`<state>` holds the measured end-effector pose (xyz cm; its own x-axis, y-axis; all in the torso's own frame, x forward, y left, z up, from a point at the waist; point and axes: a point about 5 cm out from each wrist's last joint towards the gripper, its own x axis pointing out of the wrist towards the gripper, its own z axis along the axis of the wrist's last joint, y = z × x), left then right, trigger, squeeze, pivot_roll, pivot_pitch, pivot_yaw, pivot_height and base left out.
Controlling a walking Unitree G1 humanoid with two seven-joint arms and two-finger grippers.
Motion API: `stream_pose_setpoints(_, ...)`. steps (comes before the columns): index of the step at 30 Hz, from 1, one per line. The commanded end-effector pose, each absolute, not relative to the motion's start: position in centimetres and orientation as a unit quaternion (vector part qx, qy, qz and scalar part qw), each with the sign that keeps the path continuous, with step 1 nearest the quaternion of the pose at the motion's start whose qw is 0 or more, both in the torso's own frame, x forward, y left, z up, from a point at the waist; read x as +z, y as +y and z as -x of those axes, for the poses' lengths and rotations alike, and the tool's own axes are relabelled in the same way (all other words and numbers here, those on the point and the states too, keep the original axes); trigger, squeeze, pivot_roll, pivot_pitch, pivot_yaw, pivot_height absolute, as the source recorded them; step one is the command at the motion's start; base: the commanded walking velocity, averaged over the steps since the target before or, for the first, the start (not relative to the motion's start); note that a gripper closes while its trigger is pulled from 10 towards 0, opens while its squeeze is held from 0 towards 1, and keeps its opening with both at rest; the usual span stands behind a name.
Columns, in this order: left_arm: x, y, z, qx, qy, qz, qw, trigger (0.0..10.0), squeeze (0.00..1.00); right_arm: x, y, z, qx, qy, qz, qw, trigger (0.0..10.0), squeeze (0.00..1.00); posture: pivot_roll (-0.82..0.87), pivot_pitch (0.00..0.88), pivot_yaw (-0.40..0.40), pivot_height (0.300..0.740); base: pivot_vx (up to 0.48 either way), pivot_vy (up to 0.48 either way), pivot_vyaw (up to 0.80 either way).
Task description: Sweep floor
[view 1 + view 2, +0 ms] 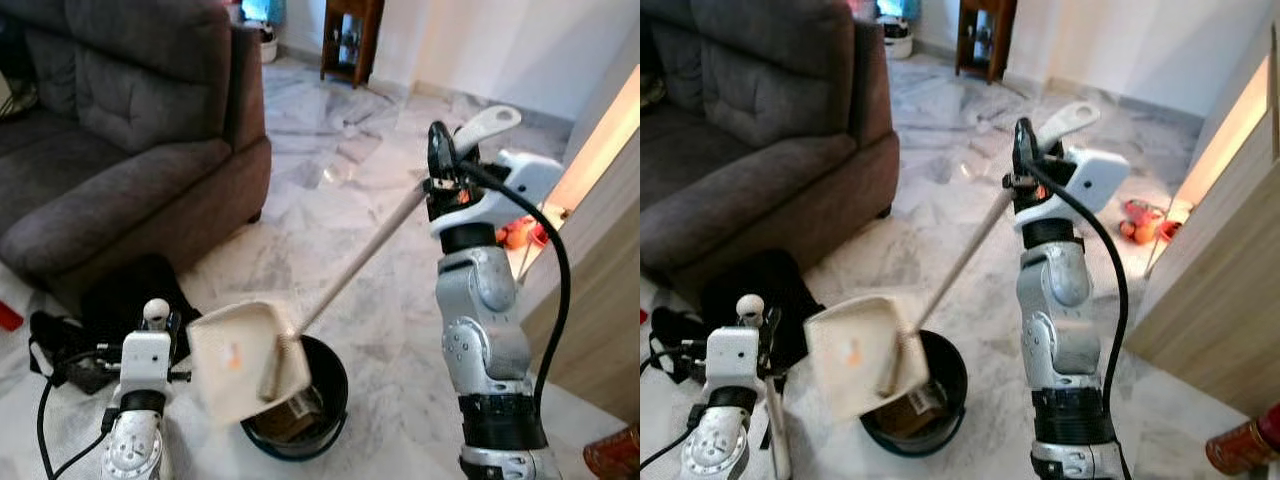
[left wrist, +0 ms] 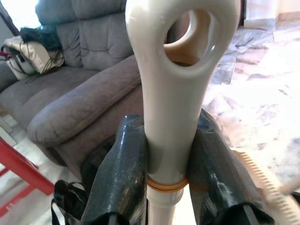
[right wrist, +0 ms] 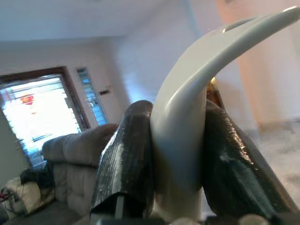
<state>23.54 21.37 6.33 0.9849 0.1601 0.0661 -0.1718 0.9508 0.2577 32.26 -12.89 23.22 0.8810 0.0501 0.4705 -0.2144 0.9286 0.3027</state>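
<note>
Nearest the head camera, the left gripper (image 2: 166, 187) has its two glossy black fingers (image 2: 119, 178) clamped on a smooth cream plastic handle (image 2: 173, 93) that ends in an oval hanging loop just past the fingertips; the left wrist view also shows a pale toothed edge beside one finger. In the eye views this left arm sits low, its handle's rounded tip (image 1: 156, 312) poking up above the wrist. Just beside it, a cream dustpan (image 1: 245, 360), a shallow squared scoop, tilts over the rim of a round black bucket (image 1: 325, 405) holding brownish debris. From the pan a long, thin pale shaft (image 1: 360, 260) slants up to the right gripper (image 1: 440, 170), held high, whose fingers (image 3: 129, 154) pinch the curved white grip (image 3: 187, 131) at the shaft's top, the looped end jutting beyond them. The floor (image 1: 340, 150) is polished grey-veined marble. Beyond the left fingers stands a plush grey fabric sofa (image 1: 130, 130), dark bags (image 1: 70, 340) at its foot. Farther off stands a dark wooden stand (image 1: 352, 40). The right wrist view adds a bright window behind the sofa.
</note>
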Motion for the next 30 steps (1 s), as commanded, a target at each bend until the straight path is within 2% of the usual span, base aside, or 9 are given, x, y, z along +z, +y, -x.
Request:
stream_pose_setpoints(1, 7.2, 21.1, -23.9, 0.078, -0.046, -0.141, 0.986, 10.0, 0.0, 25.0, -13.3, -31.8, 0.066, -0.274, -0.174, 0.944, 10.0, 0.0, 0.18, 0.043, -0.007, 0.74, 0.307, 0.0, 0.0)
stream_pose_setpoints(8, 7.4, 21.1, -23.9, 0.079, -0.049, -0.14, 0.986, 10.0, 0.0, 25.0, -13.2, -31.8, 0.067, -0.273, -0.174, 0.944, 10.0, 0.0, 0.18, 0.055, -0.005, 0.74, 0.303, 0.0, 0.0)
stream_pose_setpoints(21, 7.7, 21.2, -23.8, 0.077, -0.059, -0.14, 0.985, 10.0, 0.0, 25.3, -12.3, -31.8, 0.079, -0.282, -0.16, 0.943, 10.0, 0.0, 0.17, 0.068, 0.001, 0.74, 0.0, 0.0, 0.0)
stream_pose_setpoints(30, 7.7, 21.3, -23.8, 0.08, -0.06, -0.144, 0.985, 10.0, 0.0, 25.8, -10.8, -31.1, 0.106, -0.307, -0.117, 0.939, 10.0, 0.0, 0.17, 0.06, 0.003, 0.74, 0.0, 0.0, 0.0)
